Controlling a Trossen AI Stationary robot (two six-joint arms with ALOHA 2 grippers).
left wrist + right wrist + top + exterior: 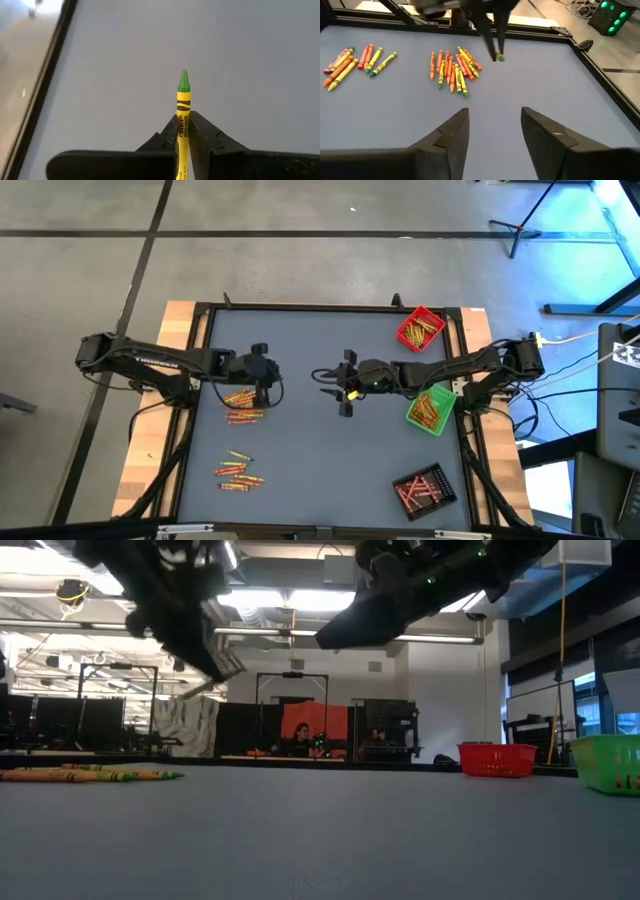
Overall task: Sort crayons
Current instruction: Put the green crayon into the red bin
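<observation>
A grey tabletop (320, 440) in a dark frame carries two loose clusters of crayons on its left side, one (243, 405) just below the left end effector (262, 370) and one (238, 471) nearer the front edge. The left end effector is clenched on a green crayon (183, 125) with a yellow wrapper, raised off the surface. The right end effector (338, 387) hovers mid-table with its fingers released, near the green tray (433, 408); the red tray (421, 328) and black tray (424, 490) also hold crayons.
</observation>
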